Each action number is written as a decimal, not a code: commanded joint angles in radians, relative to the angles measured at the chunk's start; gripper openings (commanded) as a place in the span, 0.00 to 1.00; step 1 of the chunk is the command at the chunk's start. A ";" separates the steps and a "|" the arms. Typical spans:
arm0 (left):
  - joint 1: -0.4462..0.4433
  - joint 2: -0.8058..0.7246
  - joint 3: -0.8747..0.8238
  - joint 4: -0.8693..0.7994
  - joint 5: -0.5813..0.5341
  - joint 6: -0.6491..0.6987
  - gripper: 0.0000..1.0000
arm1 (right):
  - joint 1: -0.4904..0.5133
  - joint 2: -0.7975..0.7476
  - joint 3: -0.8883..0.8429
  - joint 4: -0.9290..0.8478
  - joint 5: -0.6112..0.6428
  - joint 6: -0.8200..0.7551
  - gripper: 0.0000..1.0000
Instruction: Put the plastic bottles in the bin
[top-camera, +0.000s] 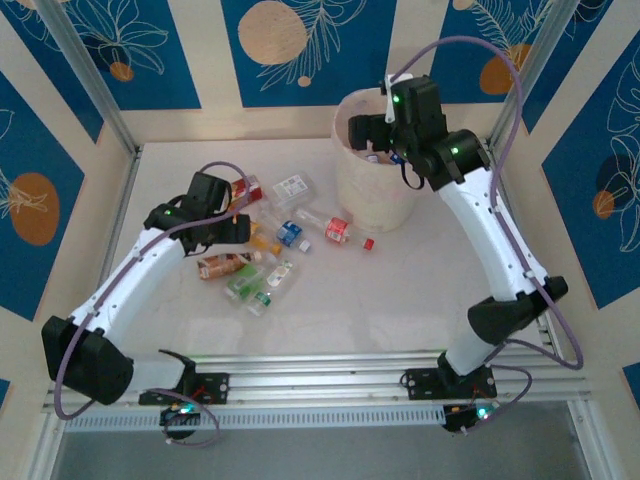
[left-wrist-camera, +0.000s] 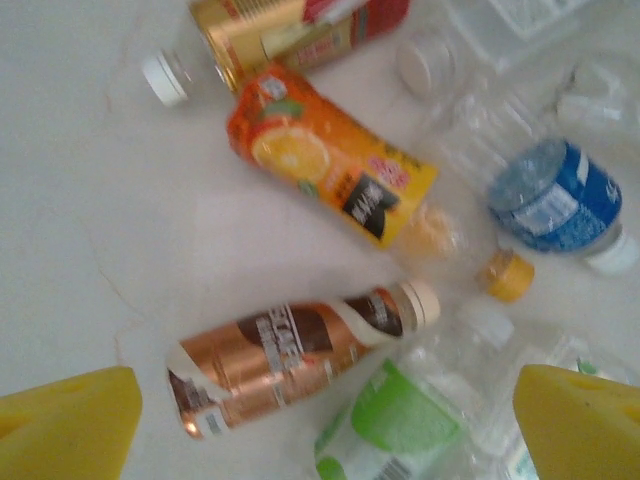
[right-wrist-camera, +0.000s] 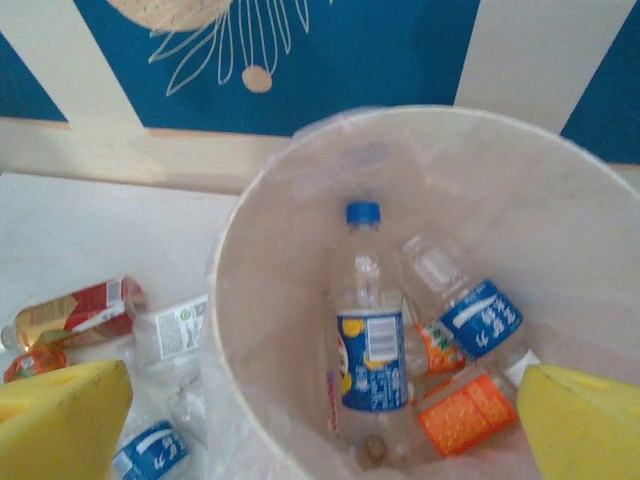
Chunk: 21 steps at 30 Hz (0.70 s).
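Note:
Several plastic bottles (top-camera: 262, 252) lie in a heap left of the bin (top-camera: 372, 200), a round white tub lined with a thin bag. My left gripper (top-camera: 232, 226) hovers over the heap, open. Below its yellow fingertips (left-wrist-camera: 70, 425) lie a copper-labelled bottle (left-wrist-camera: 285, 358) and a green-labelled one (left-wrist-camera: 400, 420), untouched. An orange bottle (left-wrist-camera: 330, 165) lies further off. My right gripper (top-camera: 372, 130) hangs open and empty above the bin's rim (right-wrist-camera: 240, 230). Inside the bin lie a blue-capped bottle (right-wrist-camera: 368, 340), a blue-labelled one (right-wrist-camera: 480, 315) and an orange one (right-wrist-camera: 465, 410).
A red-labelled bottle (top-camera: 337, 230) with a red cap (top-camera: 368, 243) lies just in front of the bin. A yellow cap (left-wrist-camera: 510, 275) sits on the orange bottle in the heap. Blue-and-cream walls and metal posts (top-camera: 85, 75) close in the table; a rail (top-camera: 320, 375) runs along the near edge.

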<state>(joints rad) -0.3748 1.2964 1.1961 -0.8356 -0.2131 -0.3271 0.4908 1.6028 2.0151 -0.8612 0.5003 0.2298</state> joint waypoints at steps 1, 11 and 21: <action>0.000 -0.047 -0.046 -0.087 0.142 0.026 0.93 | 0.020 -0.075 -0.095 0.037 0.042 0.045 0.99; -0.263 -0.023 -0.093 -0.083 0.130 -0.101 0.85 | 0.026 -0.247 -0.316 0.076 0.101 0.180 0.99; -0.401 0.116 -0.144 -0.047 0.116 -0.117 0.73 | 0.026 -0.319 -0.401 0.068 0.101 0.227 0.99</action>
<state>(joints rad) -0.7456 1.3930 1.0630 -0.8894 -0.0879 -0.4290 0.5140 1.3132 1.6302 -0.8154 0.5774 0.4217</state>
